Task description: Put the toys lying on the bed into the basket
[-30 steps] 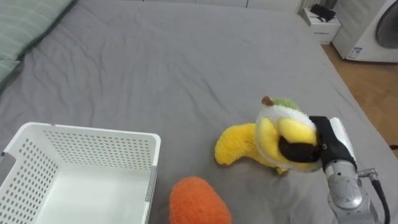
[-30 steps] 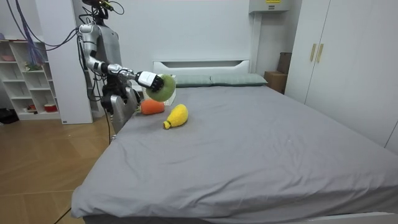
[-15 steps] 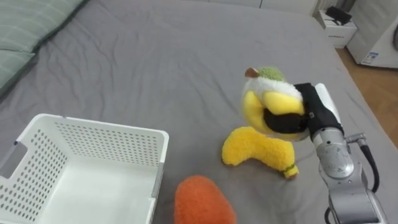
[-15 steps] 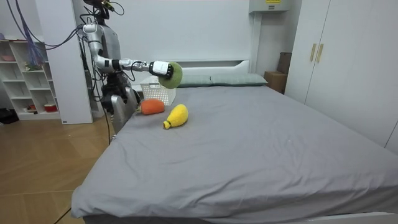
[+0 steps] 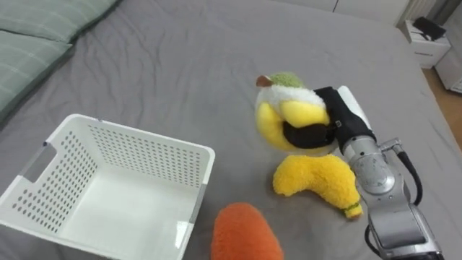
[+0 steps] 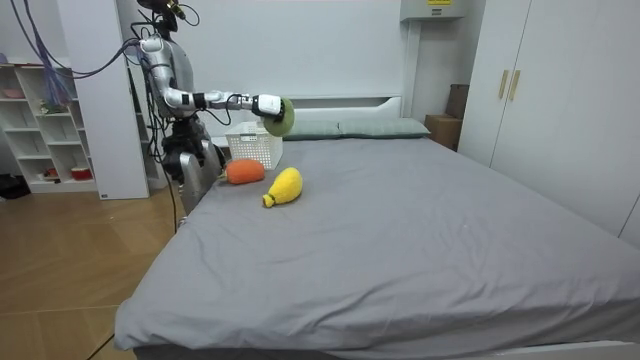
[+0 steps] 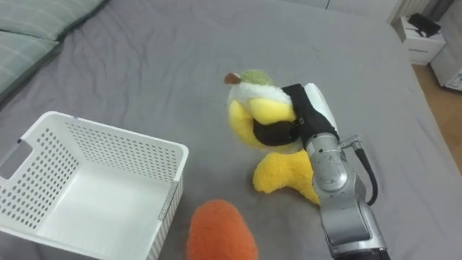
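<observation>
Orange toy [image 5: 244, 232] cut off at 6 o'clock, yellow toy [image 5: 315, 180] partly behind the arm, basket [image 5: 141, 135] at 8 o'clock empty, right hand [image 5: 323, 130] curled round a plush [image 5: 278, 114].

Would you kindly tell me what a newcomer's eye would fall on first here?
The right hand, curled round a yellow-and-green plush toy, holds it in the air over the grey bed, just right of the white basket. Below it a yellow toy and an orange toy lie on the bed, the orange one beside the basket's near corner.

Yellow-green plush [image 5: 285, 115], white perforated basket [image 5: 108, 188]
</observation>
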